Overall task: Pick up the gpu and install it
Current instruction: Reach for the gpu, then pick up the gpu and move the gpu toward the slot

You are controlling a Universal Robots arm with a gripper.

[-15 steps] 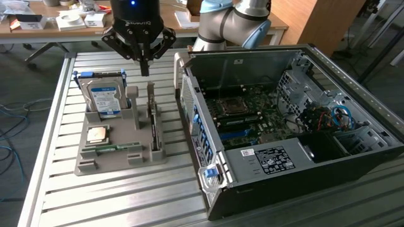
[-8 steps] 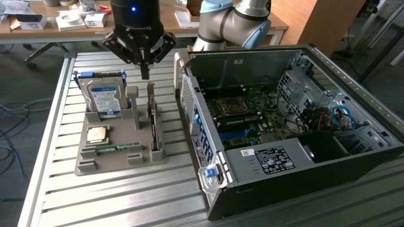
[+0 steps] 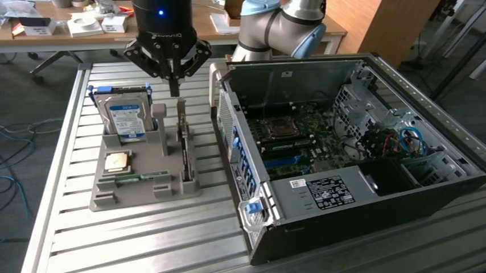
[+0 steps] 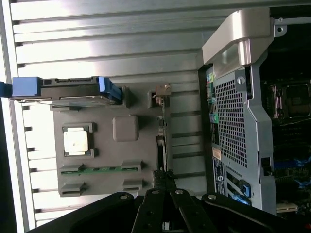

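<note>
Nearest in the exterior view, the slatted metal table [image 3: 136,239] carries the open computer case [image 3: 425,187] on the exterior view's right, its motherboard [image 3: 296,142] bare inside. Beside it, on the exterior view's left, sits a grey parts holder [image 3: 106,199]. At the holder's near end a narrow green RAM stick [image 3: 135,178] stands on its long edge, with a square processor [image 3: 116,162] just behind it. Further back the gpu [image 3: 182,122] stands on edge in a slot along the holder's side nearest the case, its pale metal bracket [image 4: 162,92] at the far end; it is not in the case. A silver hard drive [image 3: 125,118] with a blue label stands upright at the holder's far end, across a grey post [image 3: 161,116] from the card. Above the gpu hangs the gripper [image 3: 174,91], fingers pressed together with nothing between them, the tips well above the card's top edge. Behind rise the arm's grey and blue joints [image 3: 281,25], and beyond them a wooden desk [image 3: 57,10] with small boxes
</note>
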